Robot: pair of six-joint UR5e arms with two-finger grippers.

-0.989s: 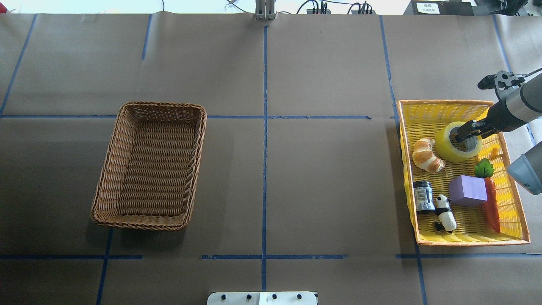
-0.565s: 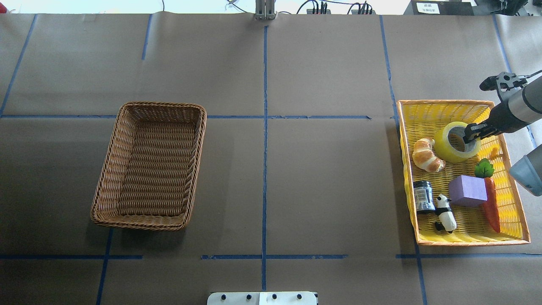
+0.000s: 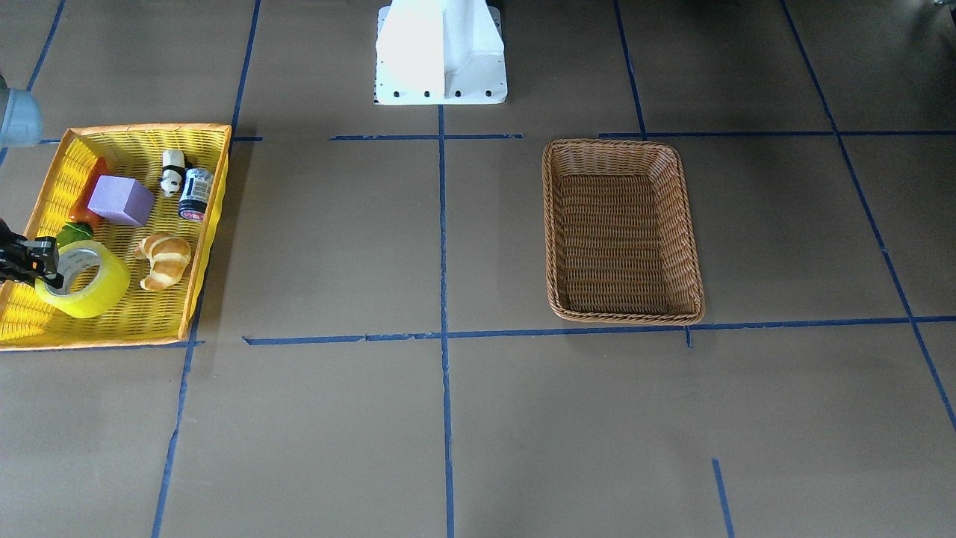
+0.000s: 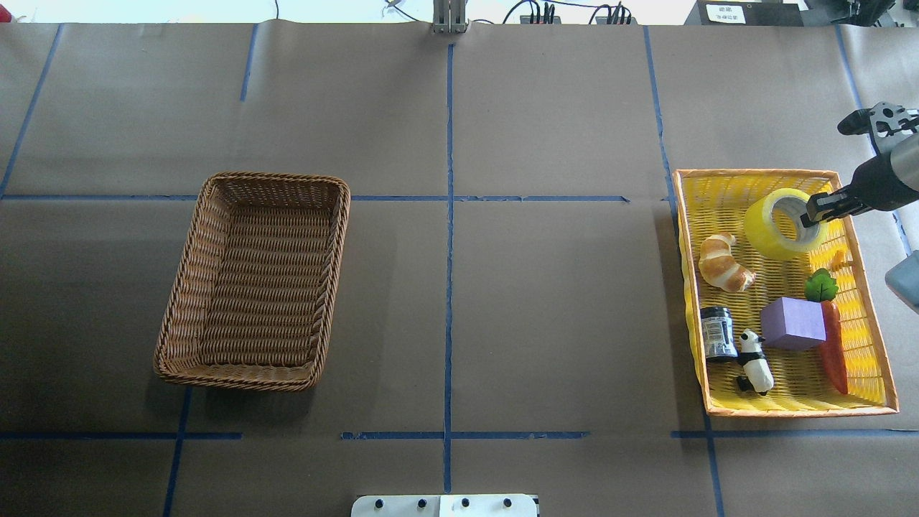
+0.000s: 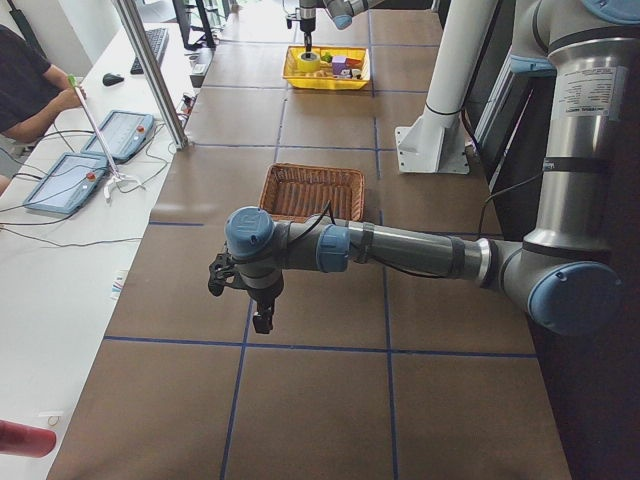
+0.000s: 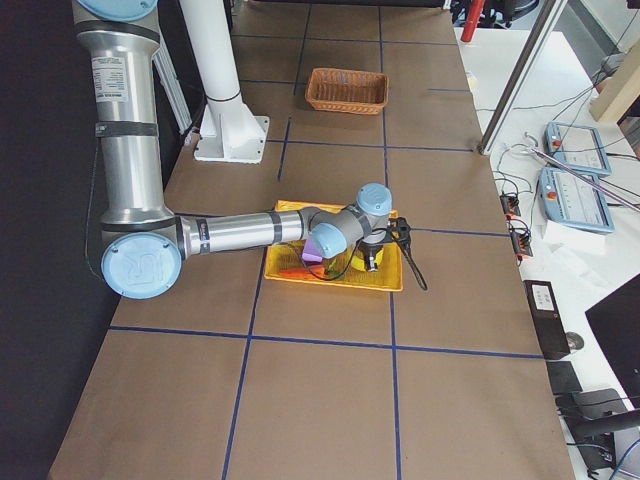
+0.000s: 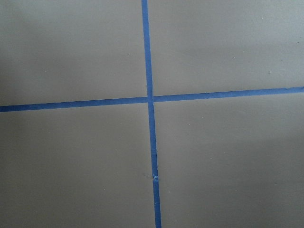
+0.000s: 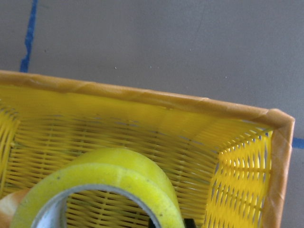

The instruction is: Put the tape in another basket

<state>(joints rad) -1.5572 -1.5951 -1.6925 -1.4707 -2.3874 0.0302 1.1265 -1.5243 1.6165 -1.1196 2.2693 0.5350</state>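
Across the table [image 4: 546, 301], well apart: yellow basket [image 4: 797, 412] at right, basket [image 4: 179, 301] at left. In the yellow basket's far corner: tape [image 4: 764, 233], tilted, seemingly raised off the mesh. Clamped on its wall: right gripper [image 4: 813, 210], one finger in the core, one outside. Left gripper [image 5: 262, 322] over bare table; apart or together, cannot tell. Step in hand, by the look: lifting out. Next, likely: up clear of the rim, then a long carry to the basket, grip kept firm.
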